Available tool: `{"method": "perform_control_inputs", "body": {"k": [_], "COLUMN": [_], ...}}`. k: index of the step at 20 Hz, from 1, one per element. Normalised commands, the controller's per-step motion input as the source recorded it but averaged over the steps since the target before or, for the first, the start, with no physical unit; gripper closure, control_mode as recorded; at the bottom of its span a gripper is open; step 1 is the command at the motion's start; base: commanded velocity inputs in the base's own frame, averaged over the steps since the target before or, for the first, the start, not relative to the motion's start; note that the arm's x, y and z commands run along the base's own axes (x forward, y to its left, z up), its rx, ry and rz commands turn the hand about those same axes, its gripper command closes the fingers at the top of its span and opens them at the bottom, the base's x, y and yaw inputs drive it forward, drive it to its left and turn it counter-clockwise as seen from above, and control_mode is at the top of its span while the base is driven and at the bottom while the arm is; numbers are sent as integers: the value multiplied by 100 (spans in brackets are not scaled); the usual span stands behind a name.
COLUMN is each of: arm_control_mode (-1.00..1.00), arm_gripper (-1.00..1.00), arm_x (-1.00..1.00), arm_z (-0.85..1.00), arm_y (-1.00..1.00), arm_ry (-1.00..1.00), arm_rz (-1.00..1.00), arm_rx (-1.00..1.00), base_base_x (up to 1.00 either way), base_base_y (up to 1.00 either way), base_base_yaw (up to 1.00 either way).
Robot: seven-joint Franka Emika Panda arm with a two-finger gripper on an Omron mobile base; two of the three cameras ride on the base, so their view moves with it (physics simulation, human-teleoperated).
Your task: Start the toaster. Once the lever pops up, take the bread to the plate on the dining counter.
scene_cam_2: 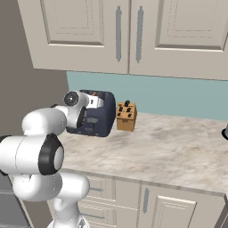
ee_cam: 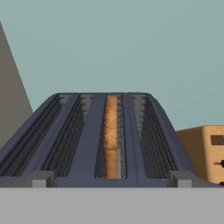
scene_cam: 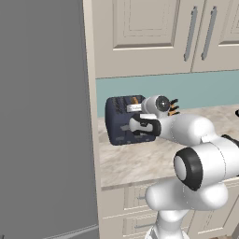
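Observation:
The navy-blue toaster [scene_cam: 117, 122] stands at the left end of a marbled counter, against the teal wall. The bread [ee_cam: 111, 131], a golden-brown slice, stands on edge in the third slot from the left, sunk low between the wires; its top edge [scene_cam: 135, 100] peeks out. My gripper [scene_cam: 136, 125] is at the toaster's front face, level with its upper edge. It points along the slots and is open, with its fingertips [ee_cam: 40, 179] wide apart and nothing between them. The toaster [scene_cam_2: 100, 119] is partly hidden by my arm. The plate and the dining counter are out of view.
A brown knife block [scene_cam_2: 126, 116] stands just right of the toaster. A tall grey panel [scene_cam: 44, 116] rises directly left of the toaster. Cream wall cabinets [scene_cam_2: 129, 31] hang above. The counter [scene_cam_2: 178, 151] stretches to the right, with a dark object [scene_cam_2: 225, 132] at its far end.

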Motion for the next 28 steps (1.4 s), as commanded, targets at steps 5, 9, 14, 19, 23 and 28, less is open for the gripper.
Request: {"method": "perform_control_inputs", "body": {"k": [5, 9, 14, 19, 23, 28], "arm_control_mode": [-100, -100, -100, -100, -100, -100], "arm_gripper": [-100, -100, -100, -100, -100, -100], "arm_x": [0, 0, 8, 23, 17, 13], "arm_z": [0, 0, -2, -2, 0, -2], "arm_y": [0, 0, 0, 0, 0, 0], "arm_ry": [0, 0, -2, -4, -1, 0], "arm_rz": [0, 0, 0, 0, 0, 0], "arm_rx": [0, 0, 0, 0, 0, 0], "base_base_x": [0, 0, 0, 0, 0, 0], "base_base_y": [0, 0, 0, 0, 0, 0], "base_base_yaw": [0, 0, 0, 0, 0, 0]}}
